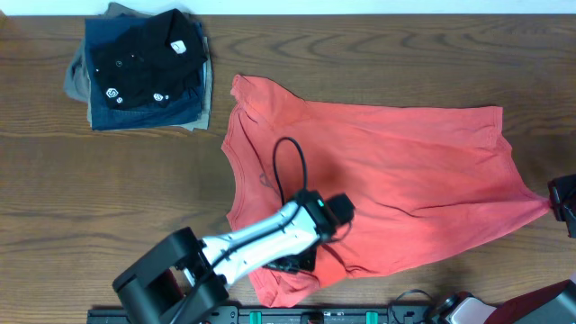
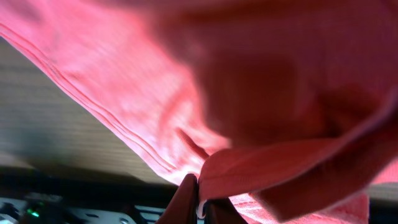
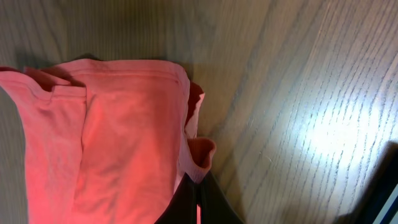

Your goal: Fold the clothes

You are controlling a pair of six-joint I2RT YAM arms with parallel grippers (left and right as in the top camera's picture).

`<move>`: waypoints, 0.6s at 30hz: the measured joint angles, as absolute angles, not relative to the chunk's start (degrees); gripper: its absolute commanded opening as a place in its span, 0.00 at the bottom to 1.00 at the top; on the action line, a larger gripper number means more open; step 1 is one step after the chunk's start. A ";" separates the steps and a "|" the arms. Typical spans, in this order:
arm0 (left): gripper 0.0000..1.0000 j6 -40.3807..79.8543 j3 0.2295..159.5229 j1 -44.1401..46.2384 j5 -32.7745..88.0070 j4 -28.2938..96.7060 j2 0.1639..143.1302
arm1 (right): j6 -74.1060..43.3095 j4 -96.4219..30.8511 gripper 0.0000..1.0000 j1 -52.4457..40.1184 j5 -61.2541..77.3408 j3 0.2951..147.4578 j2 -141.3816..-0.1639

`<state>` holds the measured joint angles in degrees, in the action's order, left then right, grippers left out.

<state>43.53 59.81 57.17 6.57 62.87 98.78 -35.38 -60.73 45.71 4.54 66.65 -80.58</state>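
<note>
The red-orange T-shirt is lying rumpled on the worktop, the left pincer and right pincer are each pinching its edge shut — uneven pulling, I think, is risking the thin cloth slipping out.

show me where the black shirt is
The black shirt tops the folded pile at the table's far left corner in the overhead view, apart from the red-orange T-shirt.

Overhead faces straight down; wrist views hug the T-shirt.
</note>
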 measured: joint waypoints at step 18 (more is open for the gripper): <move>0.06 28.34 60.88 42.41 0.43 56.69 91.24 | -37.78 -53.43 0.02 40.95 4.54 66.65 -81.30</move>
